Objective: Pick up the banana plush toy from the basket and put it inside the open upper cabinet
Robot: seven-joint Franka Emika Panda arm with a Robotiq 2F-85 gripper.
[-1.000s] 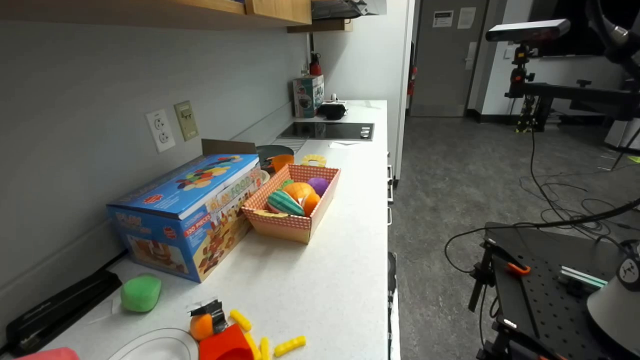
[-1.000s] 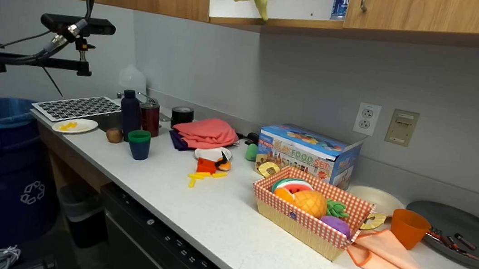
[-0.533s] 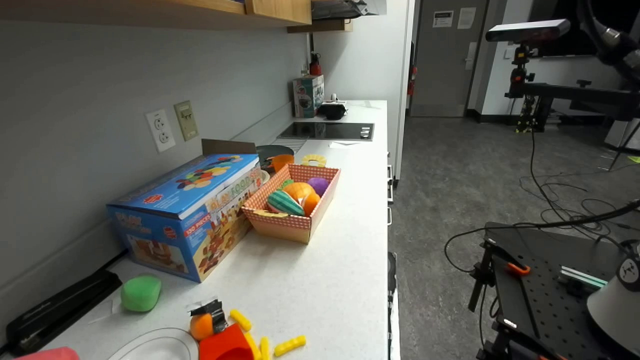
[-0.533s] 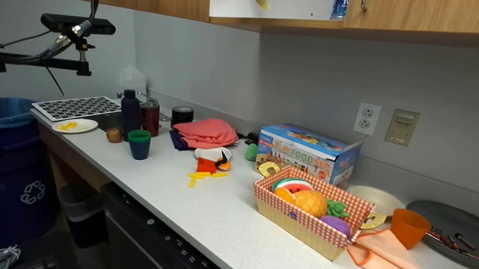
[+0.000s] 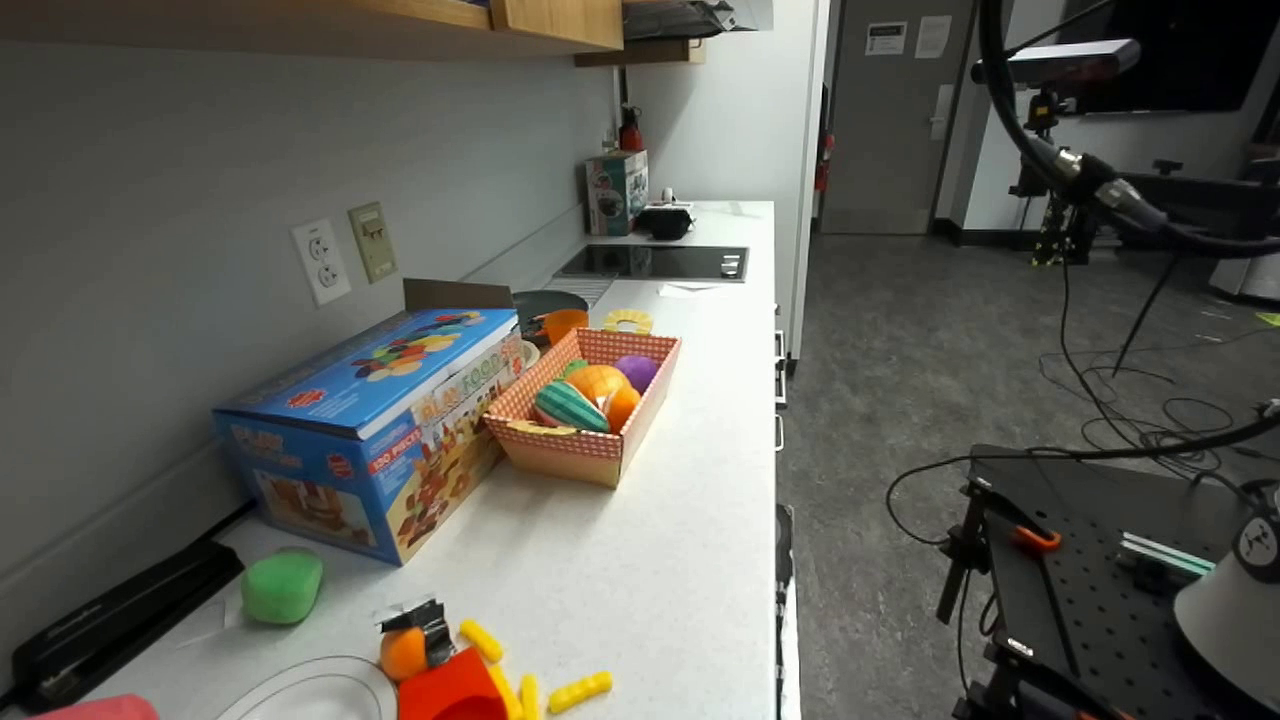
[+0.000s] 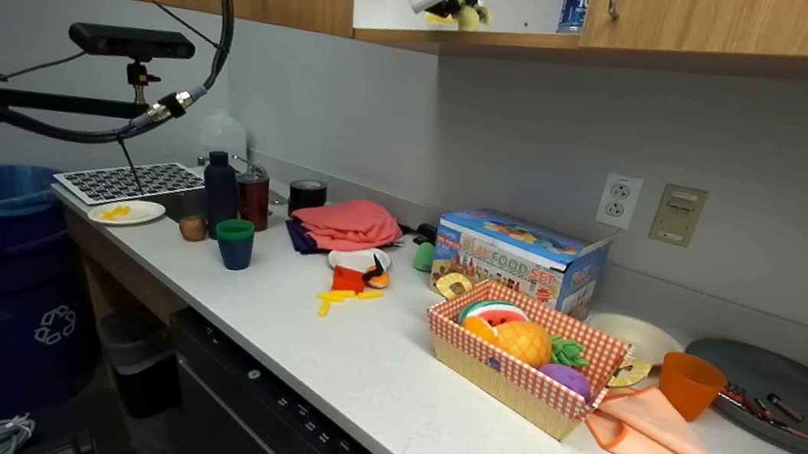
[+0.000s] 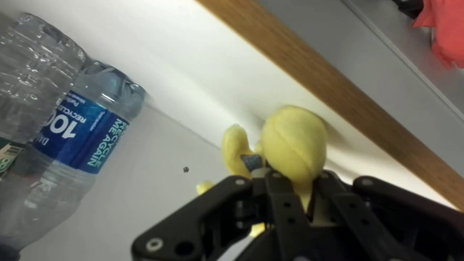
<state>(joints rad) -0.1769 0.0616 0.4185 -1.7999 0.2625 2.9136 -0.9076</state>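
Our black two-fingered end effector [image 7: 295, 179] pinches the yellow plush banana toy [image 7: 293, 141] above the white cabinet shelf [image 7: 203, 79] (so it lands inside, we presume).

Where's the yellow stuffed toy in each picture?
Wrist view: the yellow stuffed toy, right of centre, in the gripper; pink cloth, top right.
In an exterior view: toy near the top, just right of centre; cloth just left of centre.
In an exterior view: toy not visible; cloth in bottom left corner.
Shared landmark: the pink cloth.
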